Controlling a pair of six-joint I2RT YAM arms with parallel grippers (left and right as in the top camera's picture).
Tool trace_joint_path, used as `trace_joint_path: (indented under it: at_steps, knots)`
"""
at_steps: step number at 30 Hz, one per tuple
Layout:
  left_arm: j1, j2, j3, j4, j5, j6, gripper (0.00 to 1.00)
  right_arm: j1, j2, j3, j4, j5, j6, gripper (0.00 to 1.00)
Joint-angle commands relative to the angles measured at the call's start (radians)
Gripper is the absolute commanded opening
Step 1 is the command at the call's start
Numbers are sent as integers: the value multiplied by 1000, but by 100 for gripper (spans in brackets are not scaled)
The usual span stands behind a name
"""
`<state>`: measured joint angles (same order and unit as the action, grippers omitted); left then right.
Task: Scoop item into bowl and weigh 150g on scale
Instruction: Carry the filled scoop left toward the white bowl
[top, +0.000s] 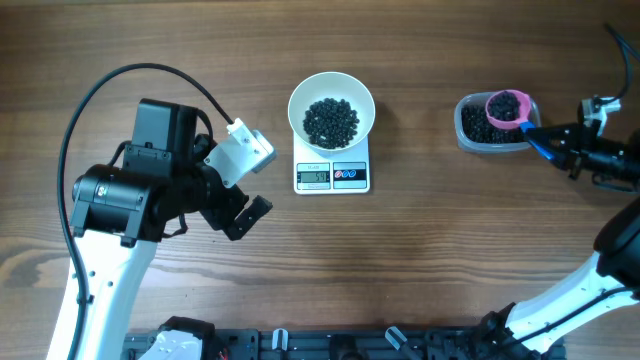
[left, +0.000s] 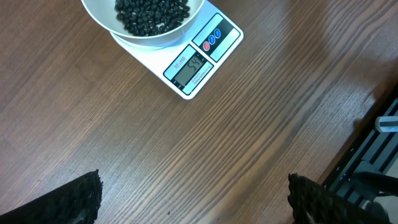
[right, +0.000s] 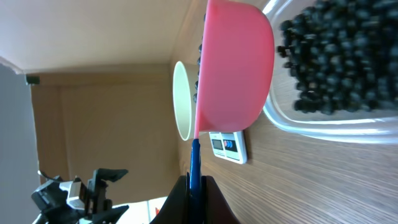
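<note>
The white bowl (top: 299, 96) stands on the white scale (top: 332, 176) at the table's middle back and holds a heap of black-blue beads (top: 331, 120). My right gripper (top: 548, 139) is shut on the blue handle (right: 194, 158) of a pink scoop (top: 507, 108), which carries beads and hangs over the clear tub (top: 463, 142). In the right wrist view the scoop (right: 233, 68) is beside the tub's beads (right: 336, 56). My left gripper (top: 243, 215) is open and empty, left of the scale. Its view shows the bowl (left: 143, 40) and scale (left: 205, 56) ahead.
The clear plastic tub of beads (right: 323, 121) sits at the back right. A black cable (top: 130, 75) loops over the left arm. A black rail (top: 350, 345) runs along the front edge of the table.
</note>
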<state>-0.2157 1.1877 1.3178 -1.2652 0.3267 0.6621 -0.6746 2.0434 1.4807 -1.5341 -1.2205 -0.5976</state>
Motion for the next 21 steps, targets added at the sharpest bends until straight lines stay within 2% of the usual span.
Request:
trace_joint_path:
  at_steps: [1,15,21]
  knots:
    - [6,0,12,0,2,19,100,50,-23,-1,-4,-89,-30,4]
    - [6,0,12,0,2,19,100,403,-41,-1,7,-196,16,4]
    - [6,0,12,0,2,19,100,554,-41,-1,225,-195,264,4]
